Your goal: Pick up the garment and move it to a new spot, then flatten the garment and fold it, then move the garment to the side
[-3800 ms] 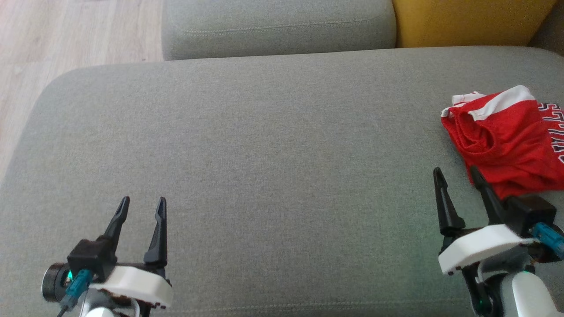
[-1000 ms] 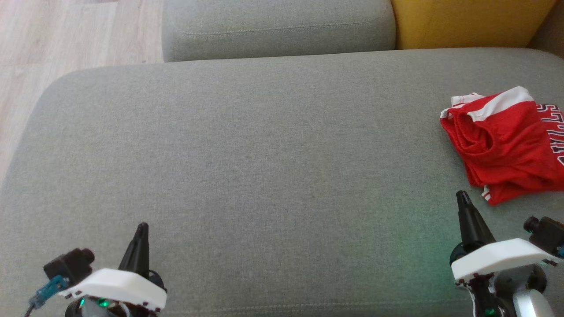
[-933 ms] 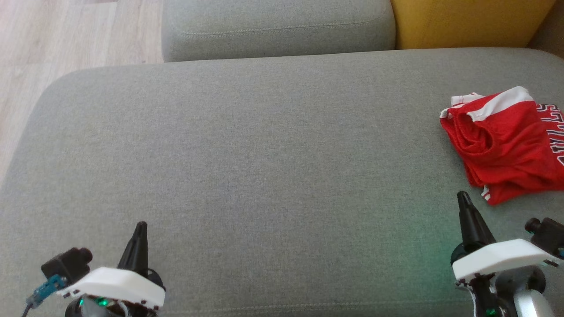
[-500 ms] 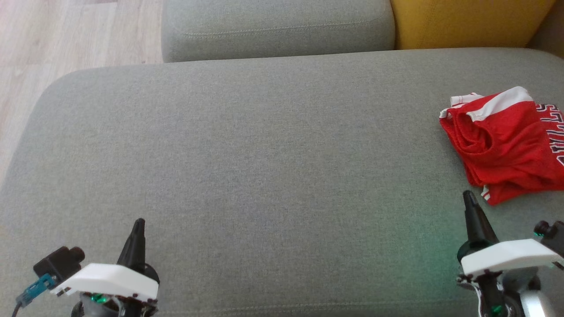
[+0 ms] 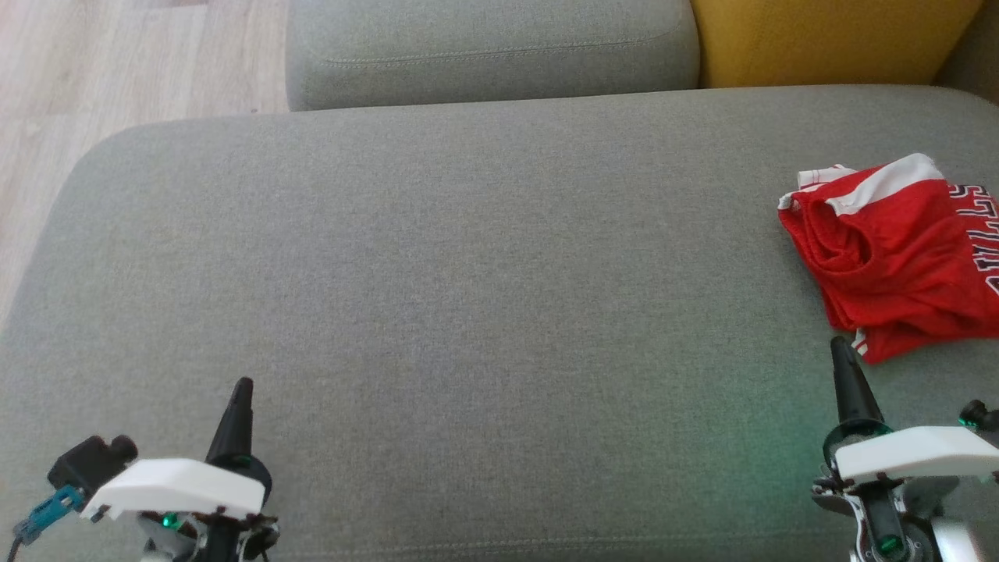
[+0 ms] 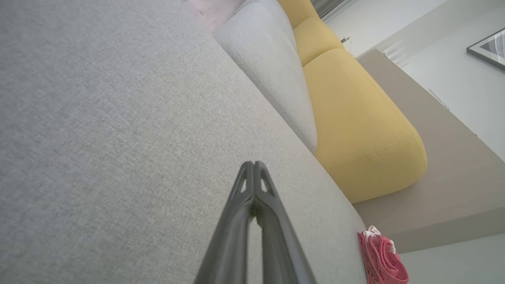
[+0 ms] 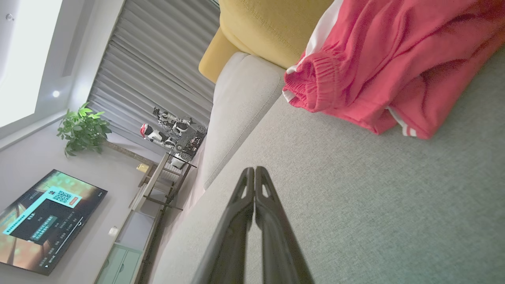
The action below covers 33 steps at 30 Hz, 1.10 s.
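The left gripper [image 5: 243, 385] was shut, its two dark fingers pressed into a single point low over the grey seat cushion [image 5: 468, 273] and holding nothing. In the left wrist view the fingertips met with no gap between them. The right gripper [image 5: 839, 342] was likewise closed and empty at the lower right of the head view. Its tip was raised just beside the nearest corner of the garment [image 5: 897, 250] and did not touch it, and the right wrist view showed bare cushion between the two.

The garment, red with white trim and black-and-white lettering, lay bunched in loose layers at the robot's right end of the seat cushion. The right edge of the head view cut part of it off. From the right wrist, a ribbed red hem and a white striped edge showed on the side facing the fingers.

Behind the seat stood a grey back cushion [image 5: 492, 47], and a yellow cushion [image 5: 819, 39] sat against it on the robot's right. Pale wooden floor [image 5: 117, 62] ran past the sofa's left end. Farther off, the right wrist view took in a lit television [image 7: 43, 221], a potted plant [image 7: 83, 128] and a grey pleated curtain [image 7: 158, 71]. The left wrist view caught the corner of a framed picture [image 6: 489, 49] on a white wall.
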Motion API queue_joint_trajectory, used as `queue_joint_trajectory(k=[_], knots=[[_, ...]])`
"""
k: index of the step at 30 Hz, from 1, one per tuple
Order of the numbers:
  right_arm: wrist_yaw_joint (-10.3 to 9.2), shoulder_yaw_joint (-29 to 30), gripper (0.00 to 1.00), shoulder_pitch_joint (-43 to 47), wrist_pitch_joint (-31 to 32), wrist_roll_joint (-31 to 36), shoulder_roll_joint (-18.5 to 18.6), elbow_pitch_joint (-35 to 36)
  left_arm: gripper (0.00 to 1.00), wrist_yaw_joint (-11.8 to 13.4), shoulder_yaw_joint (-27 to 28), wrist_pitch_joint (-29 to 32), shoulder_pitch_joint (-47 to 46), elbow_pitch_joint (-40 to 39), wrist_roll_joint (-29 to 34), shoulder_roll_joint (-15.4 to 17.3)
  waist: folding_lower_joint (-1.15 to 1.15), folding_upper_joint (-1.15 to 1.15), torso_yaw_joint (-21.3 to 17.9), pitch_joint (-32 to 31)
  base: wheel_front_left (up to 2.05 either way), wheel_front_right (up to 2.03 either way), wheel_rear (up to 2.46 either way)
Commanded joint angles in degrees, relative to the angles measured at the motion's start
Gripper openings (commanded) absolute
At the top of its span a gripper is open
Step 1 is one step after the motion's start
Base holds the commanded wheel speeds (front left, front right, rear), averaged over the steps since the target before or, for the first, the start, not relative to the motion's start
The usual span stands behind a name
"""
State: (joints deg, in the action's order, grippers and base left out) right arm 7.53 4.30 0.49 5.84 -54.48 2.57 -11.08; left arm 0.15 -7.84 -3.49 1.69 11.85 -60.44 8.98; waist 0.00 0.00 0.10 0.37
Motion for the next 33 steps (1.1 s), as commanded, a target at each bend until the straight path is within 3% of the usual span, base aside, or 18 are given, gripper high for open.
queue_joint_trajectory(k=[1, 33], knots=[[-0.02, -0.3, 0.00, -3.5, 0.2, -2.1, 0.2, 1.5, 0.00, -0.6, 2.5, 0.5, -3.5, -1.3, -1.7, 0.3, 0.00, 0.00, 0.0, 0.0, 0.00, 0.00, 0.00], [-0.03, 1.2, 0.00, -5.4, 0.4, -22.8, 0.3, -1.1, 0.00, -4.7, 8.6, 5.3, -6.0, 0.7, -19.9, -2.8, 0.00, 0.00, -0.1, -0.1, 0.00, 0.00, 0.00]])
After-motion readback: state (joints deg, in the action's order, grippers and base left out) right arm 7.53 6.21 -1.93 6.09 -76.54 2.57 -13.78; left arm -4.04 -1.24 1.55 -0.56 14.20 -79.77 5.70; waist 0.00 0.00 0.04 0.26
